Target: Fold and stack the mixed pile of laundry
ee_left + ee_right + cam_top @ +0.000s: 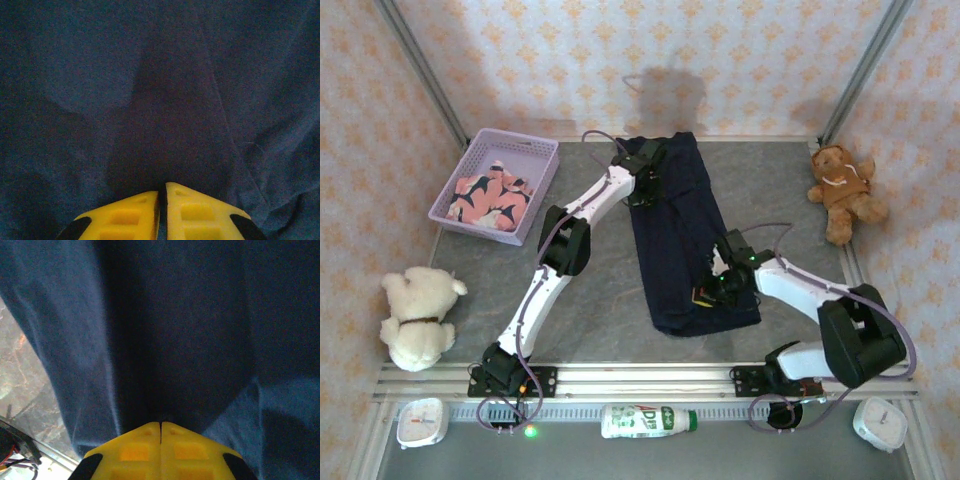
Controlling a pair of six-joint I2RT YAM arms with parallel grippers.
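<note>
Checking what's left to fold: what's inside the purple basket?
One crumpled pink shark-print garment lies in the basket. Anything beneath it is covered and cannot be seen.

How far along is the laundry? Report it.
Done: navy garment lies spread lengthwise on the table. In hand: left gripper at its far end, right gripper near its near end, only the right one shut. Left: folding it, the shark-print garment in the basket, stacking.

The only print is on the label of the white and green plastic bottle (649, 421) lying on the near rail: a large letter that looks like a "D", the rest too small to read. The two white dial timers (421, 421) (880, 422) show no legible numbers.
</note>
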